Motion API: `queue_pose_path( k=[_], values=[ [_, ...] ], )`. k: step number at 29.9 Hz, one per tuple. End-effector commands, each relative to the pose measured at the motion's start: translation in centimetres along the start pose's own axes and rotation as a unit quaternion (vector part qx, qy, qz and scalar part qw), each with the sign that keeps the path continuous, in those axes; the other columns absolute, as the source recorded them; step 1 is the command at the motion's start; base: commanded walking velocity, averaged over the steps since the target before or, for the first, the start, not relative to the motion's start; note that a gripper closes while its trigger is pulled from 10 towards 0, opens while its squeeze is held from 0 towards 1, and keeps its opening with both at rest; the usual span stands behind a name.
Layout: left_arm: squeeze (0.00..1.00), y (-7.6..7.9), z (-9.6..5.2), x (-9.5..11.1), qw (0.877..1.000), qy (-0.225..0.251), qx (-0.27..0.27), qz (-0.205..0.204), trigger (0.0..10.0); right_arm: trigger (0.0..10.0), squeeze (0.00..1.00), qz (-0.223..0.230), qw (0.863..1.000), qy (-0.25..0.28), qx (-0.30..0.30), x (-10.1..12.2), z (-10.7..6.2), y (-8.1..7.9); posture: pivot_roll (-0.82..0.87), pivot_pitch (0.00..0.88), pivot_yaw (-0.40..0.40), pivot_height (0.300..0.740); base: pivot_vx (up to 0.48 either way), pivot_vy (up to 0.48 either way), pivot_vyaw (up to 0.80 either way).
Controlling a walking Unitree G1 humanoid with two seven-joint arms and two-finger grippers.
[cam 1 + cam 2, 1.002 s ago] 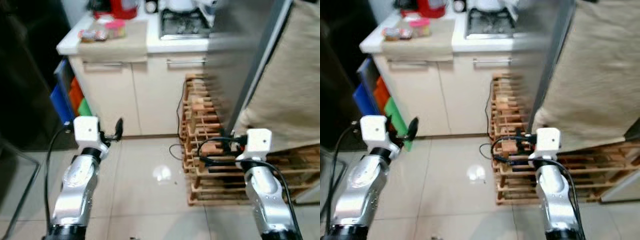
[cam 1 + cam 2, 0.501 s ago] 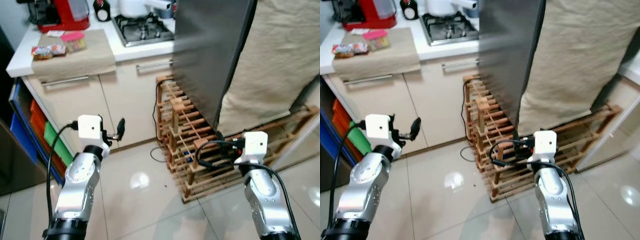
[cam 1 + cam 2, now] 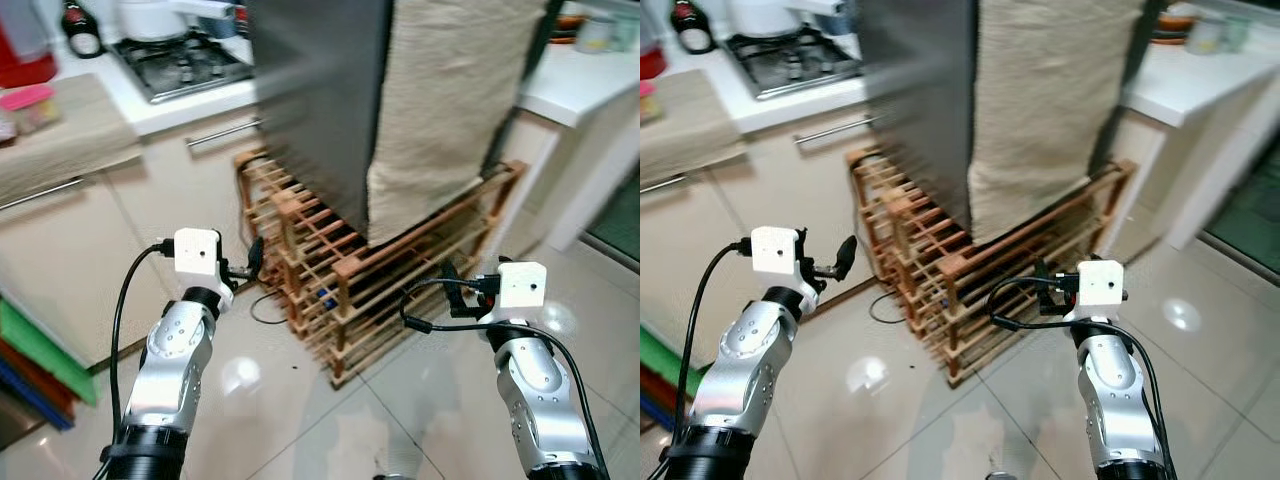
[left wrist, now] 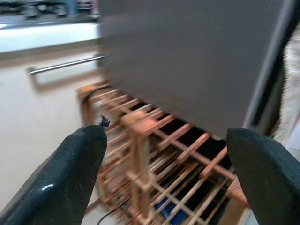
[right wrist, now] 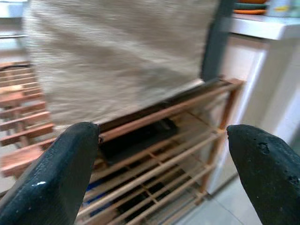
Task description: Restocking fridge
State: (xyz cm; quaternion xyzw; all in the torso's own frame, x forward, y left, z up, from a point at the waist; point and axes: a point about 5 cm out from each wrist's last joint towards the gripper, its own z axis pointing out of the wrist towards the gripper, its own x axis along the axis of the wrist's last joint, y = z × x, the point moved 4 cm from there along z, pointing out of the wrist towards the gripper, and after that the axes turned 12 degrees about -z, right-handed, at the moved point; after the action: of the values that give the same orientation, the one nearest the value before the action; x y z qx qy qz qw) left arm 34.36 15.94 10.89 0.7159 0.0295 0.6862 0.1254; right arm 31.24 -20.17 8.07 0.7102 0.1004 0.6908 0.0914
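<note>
A tall grey steel fridge (image 3: 320, 90) stands ahead with its door closed, and a beige cloth (image 3: 450, 90) hangs down over its right part. A wooden slatted rack (image 3: 350, 270) runs along the floor beneath and in front of it. My left gripper (image 3: 254, 258) is raised at waist height just left of the rack, open and empty; the left wrist view has its fingers (image 4: 79, 164) wide apart, facing the rack. My right gripper (image 3: 445, 292) is held out near the rack's right end, also open and empty, with its fingers (image 5: 70, 168) spread.
A cream counter with a gas hob (image 3: 180, 60) and drawer handles stands to the left. A white counter (image 3: 590, 80) is at the right. Coloured bins (image 3: 30, 360) sit low at the far left. A black cable (image 3: 265, 312) lies on the glossy tiled floor.
The whole view has swung to the right: the counter slid left and the fridge, cloth and rack came to the middle. Both grippers keep their raised, open pose.
</note>
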Motion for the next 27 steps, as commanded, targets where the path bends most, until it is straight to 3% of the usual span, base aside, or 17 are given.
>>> queue_pose_path(
  k=[1, 15, 22, 27],
  values=[
    [0.0, -0.4, 0.1, 0.2, 1.0, 0.002, 0.005, 0.007, 10.0, 10.0, 0.0, 0.002, 1.0, 0.01, -0.005, 0.5, 0.3, 0.2, -0.1, 0.007, 0.07, 0.74, 0.0, 0.0, -0.8],
    [0.0, 0.1, 0.6, 0.2, 1.0, 0.014, 0.001, -0.004, 10.0, 10.0, 0.0, -0.005, 1.0, 0.016, -0.006, 0.9, 0.6, 0.7, -0.11, 0.0, 0.052, 0.74, 0.0, 0.0, -0.8],
    [0.0, 1.0, 0.9, 0.4, 0.999, 0.02, -0.024, -0.014, 10.0, 10.0, 0.0, -0.009, 1.0, 0.021, -0.009, 1.3, 0.9, 0.9, -0.12, 0.0, 0.047, 0.74, 0.0, 0.479, -0.8],
    [0.0, 1.8, 1.7, 1.9, 0.998, 0.043, -0.032, -0.012, 10.0, 10.0, 0.0, -0.021, 0.999, 0.035, -0.014, 2.1, 1.1, 1.2, -0.12, 0.0, 0.047, 0.74, 0.0, 0.48, -0.8]
  ],
)
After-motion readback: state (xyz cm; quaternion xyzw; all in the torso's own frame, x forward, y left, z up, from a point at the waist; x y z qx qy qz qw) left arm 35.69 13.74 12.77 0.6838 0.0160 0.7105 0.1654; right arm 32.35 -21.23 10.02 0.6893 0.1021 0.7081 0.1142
